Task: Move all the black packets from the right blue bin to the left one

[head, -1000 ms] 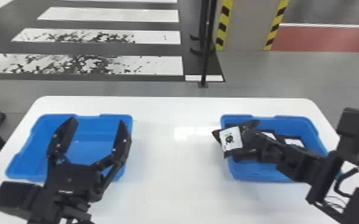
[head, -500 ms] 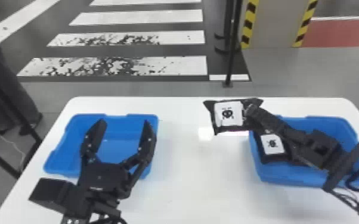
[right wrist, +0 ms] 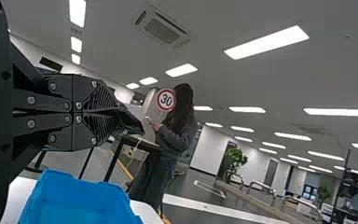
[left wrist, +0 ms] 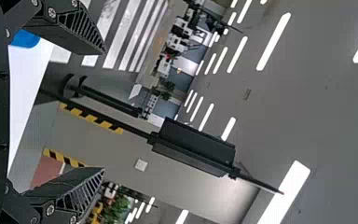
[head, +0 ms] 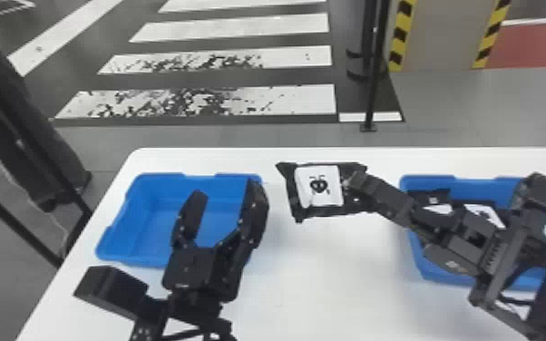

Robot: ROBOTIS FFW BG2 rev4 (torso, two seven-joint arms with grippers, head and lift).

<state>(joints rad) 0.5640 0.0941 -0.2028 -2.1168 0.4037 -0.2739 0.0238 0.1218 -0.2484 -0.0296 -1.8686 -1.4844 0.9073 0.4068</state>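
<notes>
Pinching a black packet (head: 318,186), right hand (head: 353,180) closed.

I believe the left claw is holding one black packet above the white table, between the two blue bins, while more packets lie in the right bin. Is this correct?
Not quite: the head view shows the right claw holding that black packet, not the open left claw. The rest of your statement is right.

One packet (head: 319,213), black with a printed white label facing up, is held between the bins, apart from both. Other packets (head: 431,197), black with white labels, lie partly hidden in the blue right bin (head: 442,275). Left bin (head: 124,257): blue, rectangular, upright.
</notes>
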